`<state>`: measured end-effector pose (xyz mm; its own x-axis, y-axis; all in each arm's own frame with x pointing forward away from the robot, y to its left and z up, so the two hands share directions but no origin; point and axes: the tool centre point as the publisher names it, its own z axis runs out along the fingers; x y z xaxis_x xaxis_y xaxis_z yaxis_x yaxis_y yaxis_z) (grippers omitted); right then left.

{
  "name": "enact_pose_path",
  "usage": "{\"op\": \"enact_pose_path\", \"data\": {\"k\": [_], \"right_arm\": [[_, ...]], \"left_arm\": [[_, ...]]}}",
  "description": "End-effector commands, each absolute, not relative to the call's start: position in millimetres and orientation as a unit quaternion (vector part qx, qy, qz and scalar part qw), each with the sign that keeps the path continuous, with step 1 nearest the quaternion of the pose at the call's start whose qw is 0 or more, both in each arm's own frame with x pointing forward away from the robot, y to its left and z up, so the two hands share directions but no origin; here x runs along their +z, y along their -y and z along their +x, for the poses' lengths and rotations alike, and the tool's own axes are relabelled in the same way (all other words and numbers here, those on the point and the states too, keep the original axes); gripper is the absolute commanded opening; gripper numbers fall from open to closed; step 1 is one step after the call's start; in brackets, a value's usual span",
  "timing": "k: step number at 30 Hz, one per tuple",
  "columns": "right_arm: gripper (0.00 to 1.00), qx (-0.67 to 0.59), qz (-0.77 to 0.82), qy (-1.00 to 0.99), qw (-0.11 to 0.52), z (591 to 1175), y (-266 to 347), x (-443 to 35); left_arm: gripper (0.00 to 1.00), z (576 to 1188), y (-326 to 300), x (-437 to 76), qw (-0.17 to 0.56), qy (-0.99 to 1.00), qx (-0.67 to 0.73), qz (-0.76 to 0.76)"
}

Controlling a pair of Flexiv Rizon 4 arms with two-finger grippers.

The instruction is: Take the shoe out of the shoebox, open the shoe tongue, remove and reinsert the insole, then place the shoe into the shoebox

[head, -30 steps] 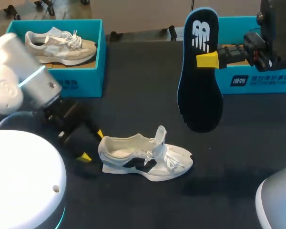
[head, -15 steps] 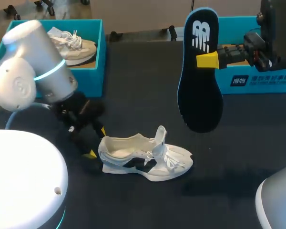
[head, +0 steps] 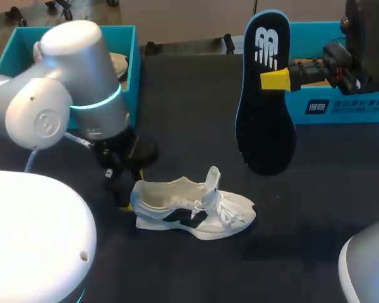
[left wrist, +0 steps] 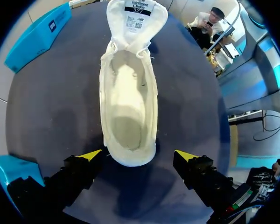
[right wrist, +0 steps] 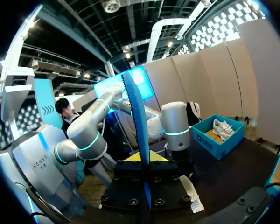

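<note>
So here's where you're at: the shoe (head: 191, 209) is out of its box and sits sole-down on the dark worktop (head: 196, 120). The laces are loose, and the tongue (head: 212, 178) is pulled up and stands clear of the opening. Looking down into the shoe from the left wrist view, you see pale lining inside, and the tongue's label side faces the camera.

Your left tool (left wrist: 137, 156) is right behind the shoe's heel, up around the height of the heel's top, and it's wide open. There's one yellow-tipped finger (left wrist: 90, 155) on each side of the heel, with a strip of dark worktop showing on both sides, so it isn't gripping anything. From the head view the left arm (head: 69, 107) hangs over that heel end and hides most of the tool. Just a sliver of yellow pokes out next to the heel.

The insole (head: 265, 95) is out of the shoe. Your right tool (head: 275, 79) has it clamped from both sides, a bit toward the narrower logo end. It's held up in the air beyond the shoe's toe end, standing on end with the broad forefoot part hanging down. It has a black face with a blue rim. In the right wrist view it's edge-on, rising straight up from between the fingers.

There are two teal boxes. The heel-side shoebox (head: 131, 79) sits beyond the shoe's heel end, and a second shoe (head: 118, 63) peeks out from behind the left arm. The toe-side shoebox (head: 347, 107) sits beyond the toe end, behind the insole.
</note>
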<state>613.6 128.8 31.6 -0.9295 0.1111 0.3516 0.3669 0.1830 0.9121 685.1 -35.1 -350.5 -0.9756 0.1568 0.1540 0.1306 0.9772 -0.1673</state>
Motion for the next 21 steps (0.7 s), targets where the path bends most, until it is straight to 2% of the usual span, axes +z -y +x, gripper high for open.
{"op": "enact_pose_path", "data": {"k": [1, 10, 21], "right_arm": [[0.0, -0.618, -0.157, 0.763, 0.104, 616.1, -131.5, 32.0], [0.0, -0.618, -0.157, 0.763, 0.104, 616.1, -131.5, 32.0], [0.0, -0.618, -0.157, 0.763, 0.104, 616.1, -131.5, 32.0]], "left_arm": [[1.0, 683.6, 42.5, -351.8, 0.083, 0.992, 0.05, -0.079], [1.0, 681.7, 48.0, -351.8, 0.083, 0.992, 0.04, -0.084], [1.0, 705.3, 70.7, -316.7, 0.048, 0.994, 0.039, -0.09]]}}
